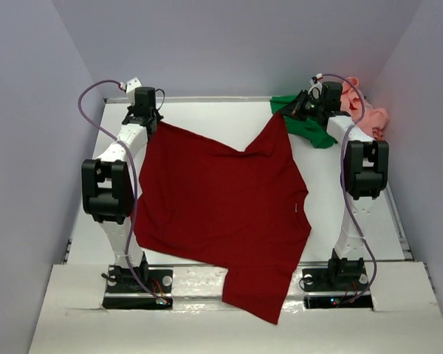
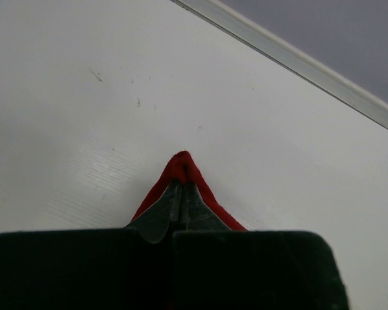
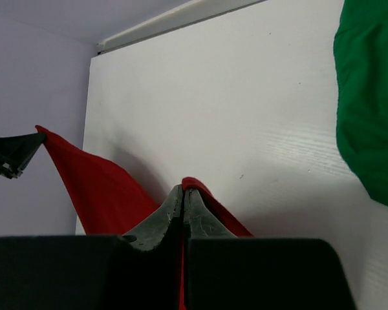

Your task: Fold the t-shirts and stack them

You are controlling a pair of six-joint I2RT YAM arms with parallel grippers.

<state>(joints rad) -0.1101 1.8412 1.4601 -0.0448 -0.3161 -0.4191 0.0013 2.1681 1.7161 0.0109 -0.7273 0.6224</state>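
The dark red t-shirt (image 1: 221,214) is stretched out over the table, its near end hanging past the front edge. My left gripper (image 1: 153,124) is shut on its far left corner (image 2: 181,165). My right gripper (image 1: 286,116) is shut on its far right corner (image 3: 200,189). Both corners are held above the table. The bright green t-shirt (image 1: 306,127) lies crumpled at the back right, also seen in the right wrist view (image 3: 368,103). The salmon pink t-shirt (image 1: 365,110) lies bunched behind it in the far right corner.
The white table (image 1: 207,118) has a raised rail along its back edge (image 2: 297,61) and right side. Purple walls close in on three sides. The arm bases stand at the near edge.
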